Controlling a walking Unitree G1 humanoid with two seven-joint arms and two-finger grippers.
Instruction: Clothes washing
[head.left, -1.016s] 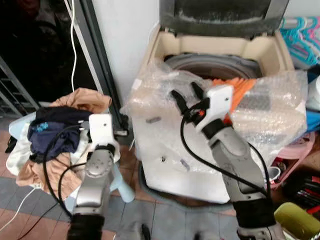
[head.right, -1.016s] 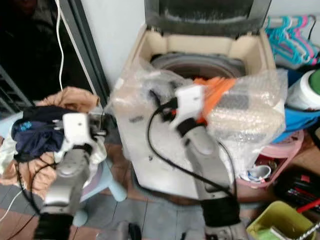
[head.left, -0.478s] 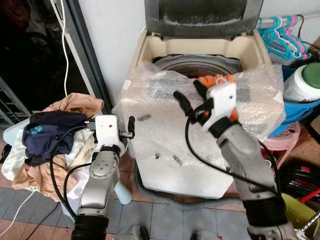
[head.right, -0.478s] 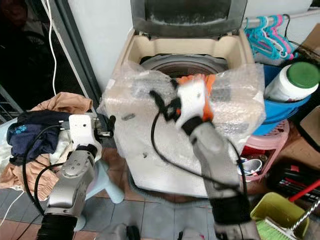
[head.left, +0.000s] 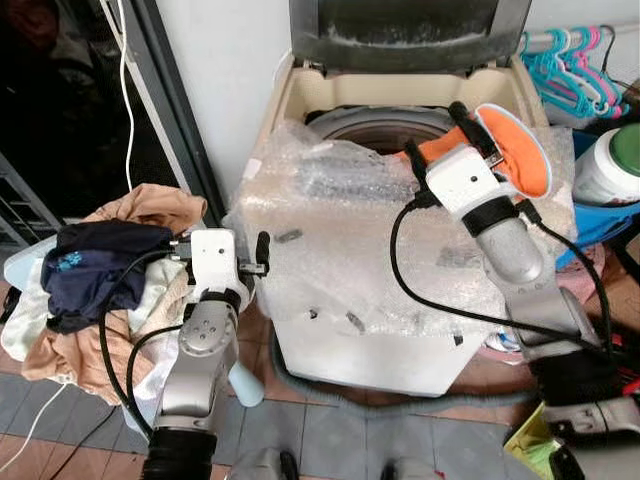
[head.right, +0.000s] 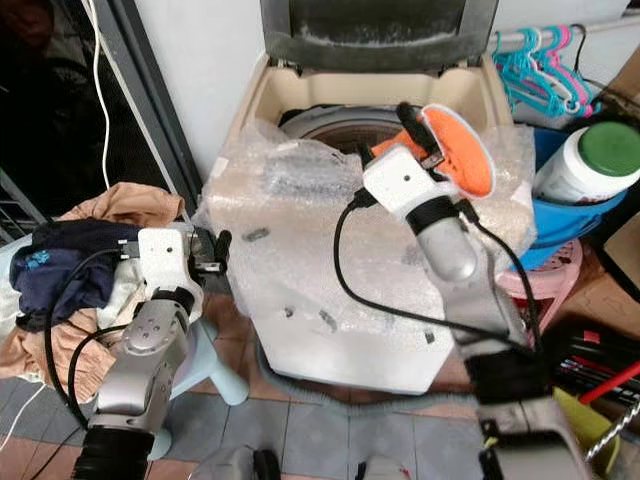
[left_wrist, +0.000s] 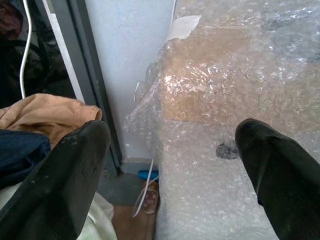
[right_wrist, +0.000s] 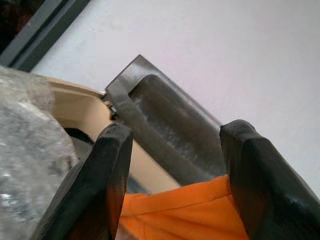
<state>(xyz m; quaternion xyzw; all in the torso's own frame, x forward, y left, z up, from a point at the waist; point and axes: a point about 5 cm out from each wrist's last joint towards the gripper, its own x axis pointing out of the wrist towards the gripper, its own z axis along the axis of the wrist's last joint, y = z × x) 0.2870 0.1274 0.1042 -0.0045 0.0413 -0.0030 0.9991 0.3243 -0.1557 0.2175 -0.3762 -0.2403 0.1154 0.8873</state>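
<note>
Tiled laundry corner, white wall behind: I have a top-load washing machine (head.left: 400, 150) w/ its lid (head.left: 405, 35) up and its front and top wrapped in bubble wrap (head.left: 340, 250).

Right claw (head.left: 472, 132) sits raised over the machine's right rim, orange garment (head.left: 520, 150) draped against its fingers. In the right wrist view the two black fingers (right_wrist: 100, 190) stand apart w/ orange cloth low between them; from these shots I can't tell if it's really pinched or just hanging there.

Left claw (head.left: 262, 255) hangs low beside the machine's left front corner, fingers spread wide, holding nothing. Just to its left a pile of clothes (head.left: 100, 270) sits heaped on a pale blue stool (head.left: 240, 380): navy item on top, tan and white ones under it.

Handling, my read: the orange piece is light, limp and floppy, prob. not slippery, and not fragile. It'll sag and may snag on the bubble wrap or catch on the rim instead of dropping into the drum (head.left: 385, 125). Best hold is a bunched fold near the middle, not a loose edge. Same for the pile: pinch a thick gather of the top navy piece so one item lifts clean.

Hangers (head.left: 585, 65) and a green-capped jar (head.left: 610, 165) crowd the right side.
</note>
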